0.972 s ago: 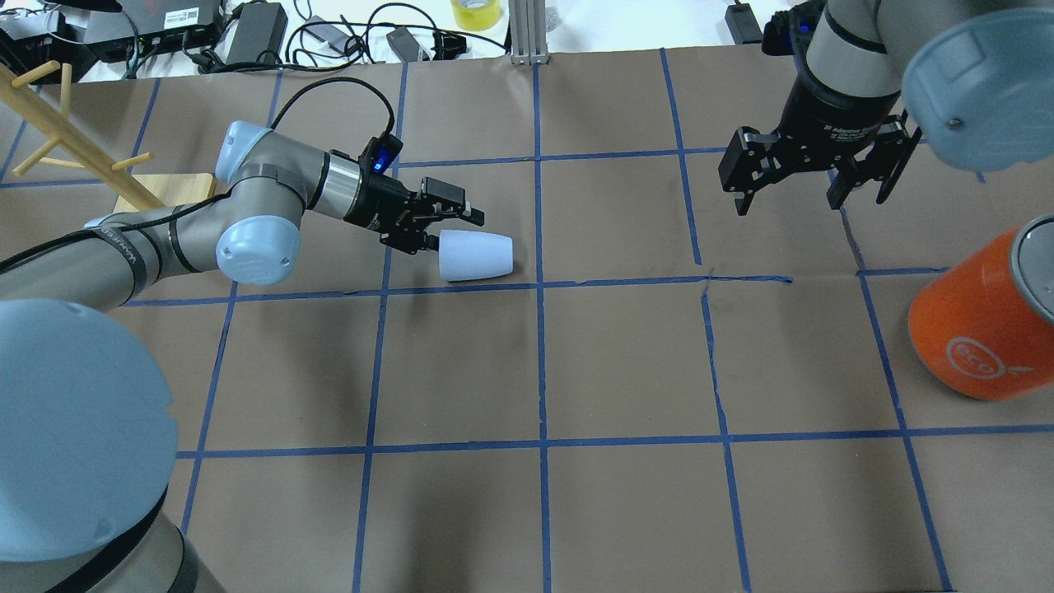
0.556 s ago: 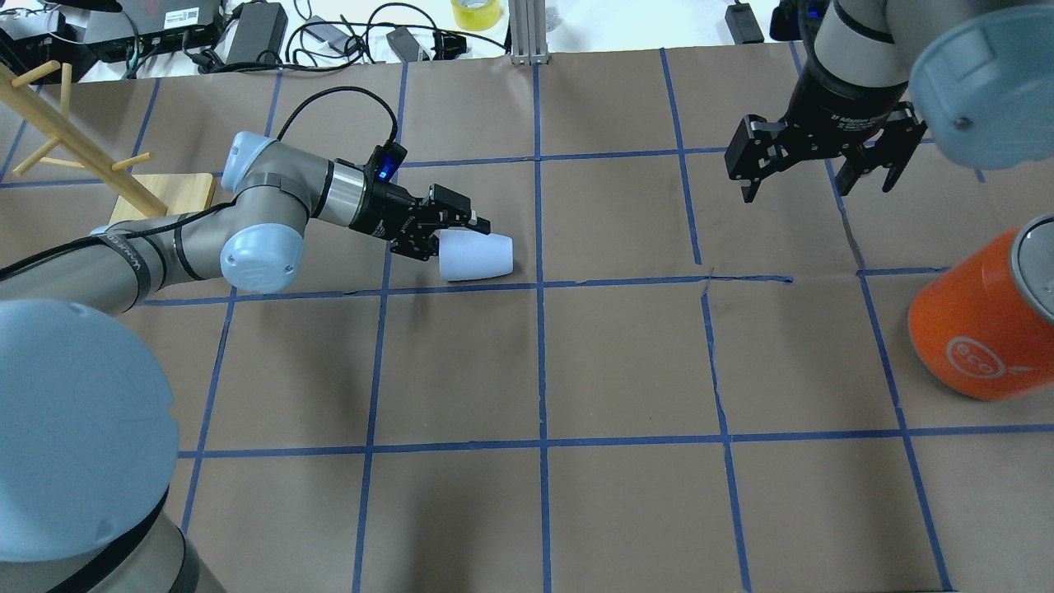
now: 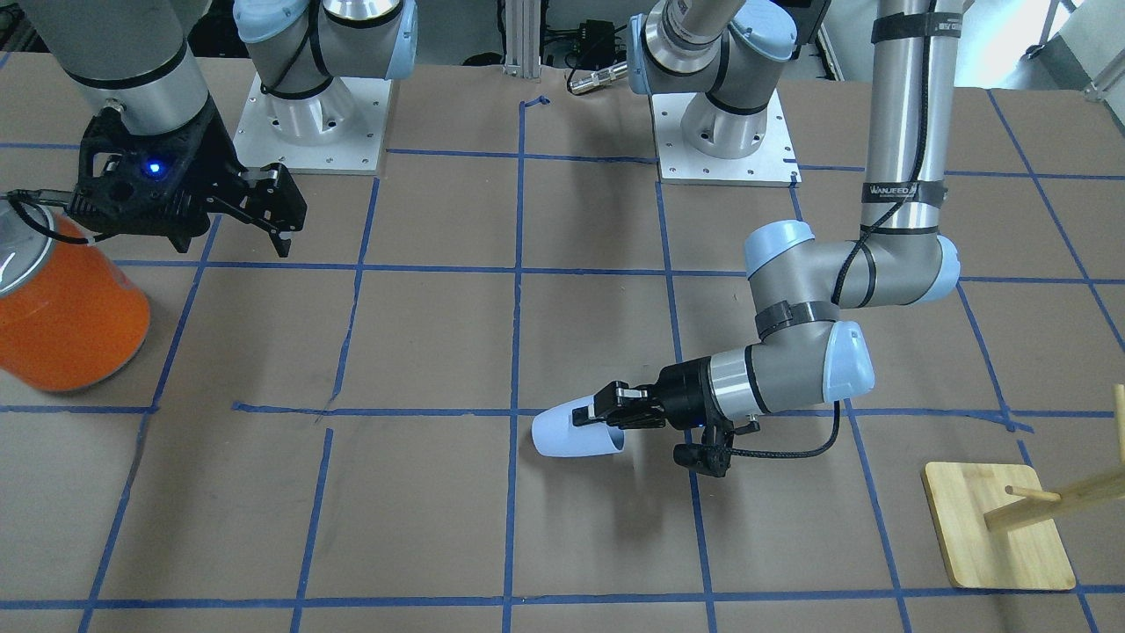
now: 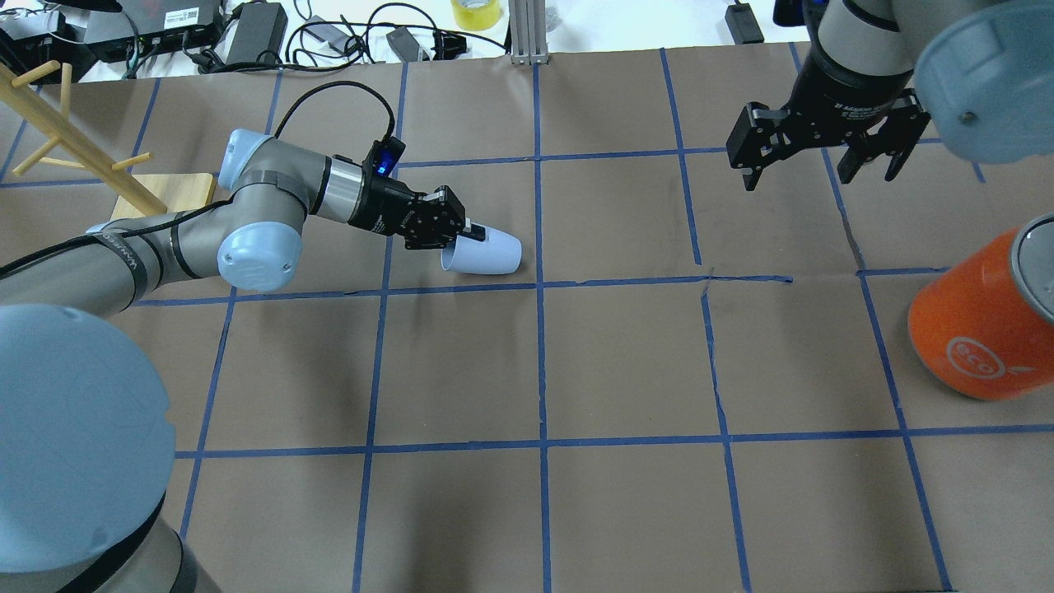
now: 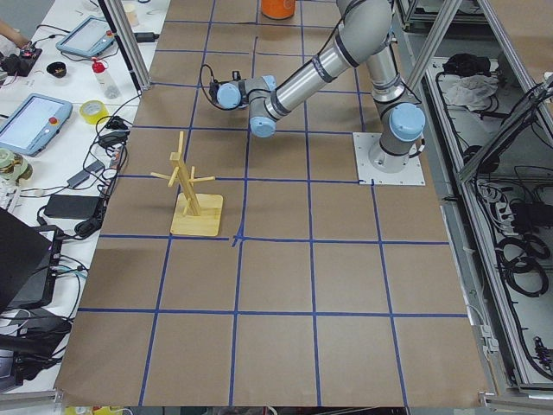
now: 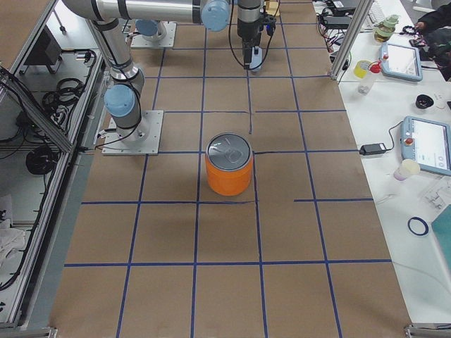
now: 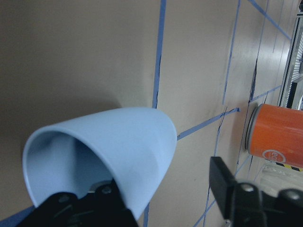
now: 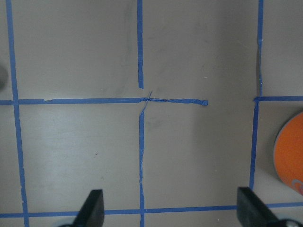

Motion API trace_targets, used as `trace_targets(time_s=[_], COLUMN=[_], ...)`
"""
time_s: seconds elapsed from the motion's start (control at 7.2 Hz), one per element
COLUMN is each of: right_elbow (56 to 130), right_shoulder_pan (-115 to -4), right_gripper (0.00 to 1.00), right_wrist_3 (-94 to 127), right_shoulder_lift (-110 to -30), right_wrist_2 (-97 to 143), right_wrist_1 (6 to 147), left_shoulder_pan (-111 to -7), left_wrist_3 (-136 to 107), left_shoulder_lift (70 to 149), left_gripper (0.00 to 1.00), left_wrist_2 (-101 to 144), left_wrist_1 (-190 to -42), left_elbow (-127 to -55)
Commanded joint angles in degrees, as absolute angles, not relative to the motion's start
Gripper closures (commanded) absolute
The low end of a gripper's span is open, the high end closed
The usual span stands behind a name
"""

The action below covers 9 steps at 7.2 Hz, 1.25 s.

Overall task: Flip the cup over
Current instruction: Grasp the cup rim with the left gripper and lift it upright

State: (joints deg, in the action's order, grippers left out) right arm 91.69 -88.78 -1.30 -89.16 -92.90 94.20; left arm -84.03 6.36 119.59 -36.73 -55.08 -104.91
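Note:
The pale lavender-blue cup point(image 4: 492, 254) lies on its side on the brown paper, mouth toward my left gripper point(image 4: 463, 240). It also shows in the front view point(image 3: 569, 436) and fills the left wrist view point(image 7: 118, 146). The left gripper is nearly closed, level with the table, and straddles the rim. One finger point(image 7: 85, 208) sits at the mouth's lower edge. The other finger point(image 7: 236, 198) stands outside, close to the wall. My right gripper point(image 4: 819, 177) is open and empty, well above the table at the far right; it also shows in the right wrist view point(image 8: 171, 210).
A large orange can point(image 4: 980, 329) with a silver top stands at the right edge, also in the front view point(image 3: 66, 308). A wooden peg rack point(image 4: 165, 193) on a square base stands at the left. Cables and boxes lie beyond the far edge.
My left gripper has moved forward to the cup's mouth and nearly closed its fingers, and one finger now lies over the rim. The cup has shifted slightly right. The right gripper has drawn back a little.

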Motion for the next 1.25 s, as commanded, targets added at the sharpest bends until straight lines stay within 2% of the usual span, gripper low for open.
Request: trace_targets(time_s=[0.0,0.28,0.69,1.11], right_elbow=[91.8,92.1,92.2,92.2], right_shoulder_pan=[-88.8,-88.9,-88.9,-88.9], right_gripper=[0.0,0.0,0.0,0.0], right_wrist_3=[-1.3,-1.3,-1.2,-1.1], right_shoulder_lift=[-89.1,-89.0,-89.1,-89.1], right_wrist_2=[-92.9,-93.0,-93.0,-93.2], right_wrist_1=[94.3,93.9,93.9,94.0], left_shoulder_pan=[-84.1,-84.1,-86.5,-87.2], left_wrist_3=[0.9,-5.5,-5.2,6.8], left_shoulder_lift=[118.0,114.8,110.1,111.3], left_gripper=[0.95,0.96,0.96,0.96], left_wrist_2=[-36.3,-37.7,-70.7,-92.1], left_wrist_1=[-55.0,-54.8,-55.1,-54.9], left_elbow=[-104.9,-104.0,-99.4,-94.8])
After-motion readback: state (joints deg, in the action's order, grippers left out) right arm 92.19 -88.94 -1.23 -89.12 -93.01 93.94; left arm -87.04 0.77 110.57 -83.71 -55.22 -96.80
